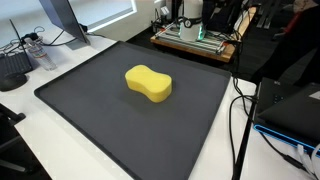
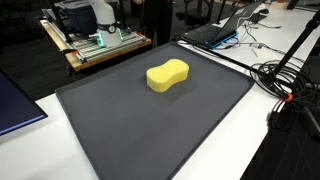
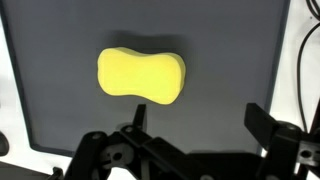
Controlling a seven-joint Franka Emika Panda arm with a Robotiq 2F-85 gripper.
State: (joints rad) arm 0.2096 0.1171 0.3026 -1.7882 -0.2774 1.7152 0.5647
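Gripper [image 3: 198, 112], jaws wide apart and empty, hovers above the yellow sponge [image 3: 142, 76], which lies flat on the dark mat [image 3: 235, 60] ahead of the fingers, offset toward one. Judged step: approach. A grasp calls for centring, descent and a wrist turn, since the sponge's long axis parallels the finger line.

The gripper [image 3: 198, 120] is cut off at my wrist view's bottom edge and hides the mat's [image 3: 60, 60] near edge. In an exterior view, the gear [image 1: 195, 33] beyond the mat's far edge includes a white device on a stand.
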